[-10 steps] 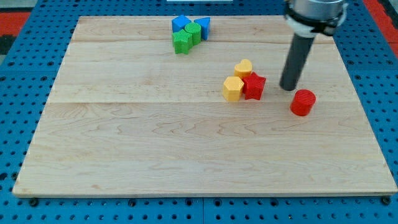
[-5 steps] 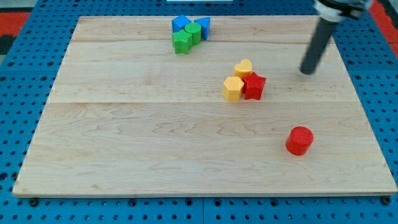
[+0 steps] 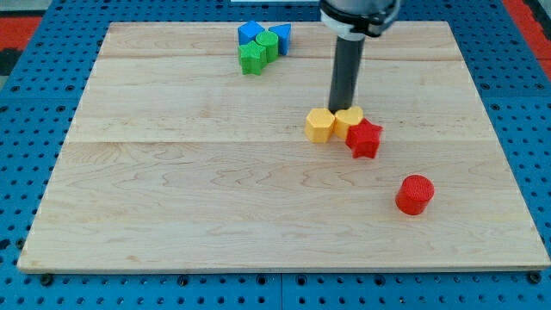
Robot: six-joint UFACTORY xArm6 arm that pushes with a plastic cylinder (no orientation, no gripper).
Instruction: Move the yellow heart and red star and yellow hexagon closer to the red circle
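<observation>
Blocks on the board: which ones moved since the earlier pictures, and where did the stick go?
My tip swung from the view's right to just above the yellow heart. The heart slid down beside the yellow hexagon, and the red star went down-right, toward the red circle. The circle had already slid down a moment before. The hexagon hardly moved; the blue and green blocks stayed put.

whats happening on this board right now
A robot arm's dark rod is pushing small blocks across a wooden board. My tip sits right behind the yellow heart, on its top side in the view. The heart touches the yellow hexagon and the red star. The red circle lies apart, toward the bottom right. Green and blue blocks sit clustered at the top.
</observation>
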